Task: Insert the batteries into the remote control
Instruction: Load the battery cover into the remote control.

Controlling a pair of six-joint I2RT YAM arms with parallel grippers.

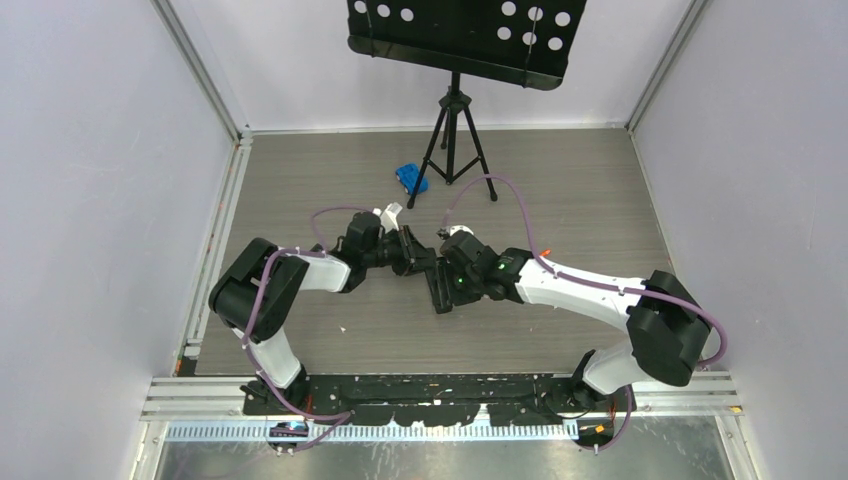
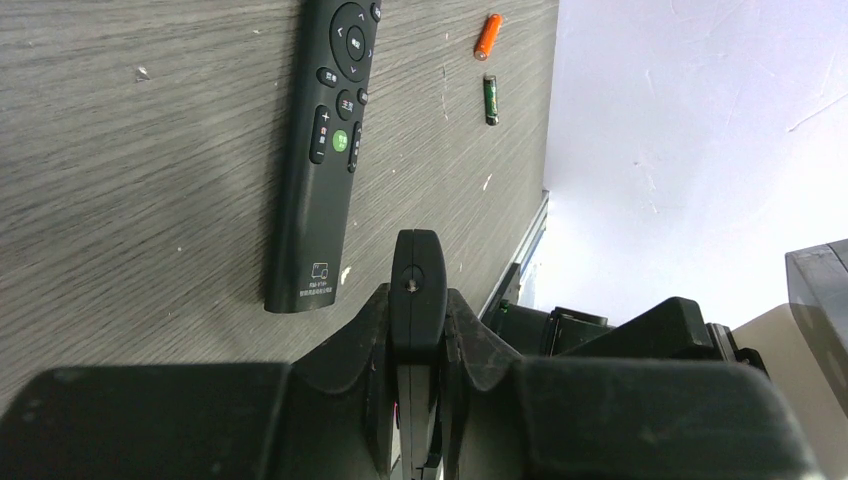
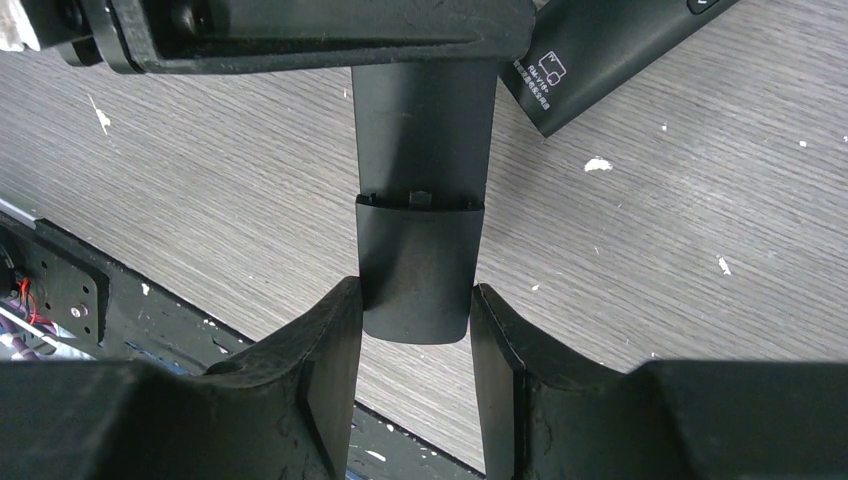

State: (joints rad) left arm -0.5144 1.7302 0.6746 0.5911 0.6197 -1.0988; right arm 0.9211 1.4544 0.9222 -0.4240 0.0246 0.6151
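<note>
Right tool point(image 3: 415, 292) half spread, pinching battery cover point(image 3: 418, 265); left tool point(image 2: 415, 300) clamps remote control point(image 3: 423, 130) at 12 o'clock. I fear skewed pull jams cover, twists remote loose.

Remote control point(image 3: 420, 250) inside right gripper point(image 3: 417, 300), buttoned remote point(image 2: 320, 150) behind it on table point(image 2: 120, 200) — two batteries point(image 2: 488, 36) nearby.

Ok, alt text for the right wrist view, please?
The right fingers clamp the near end of a plain black remote, a seam crossing it. Its far end runs under the left arm, and a second remote, labelled end showing, lies on the wood table at upper right.
</note>
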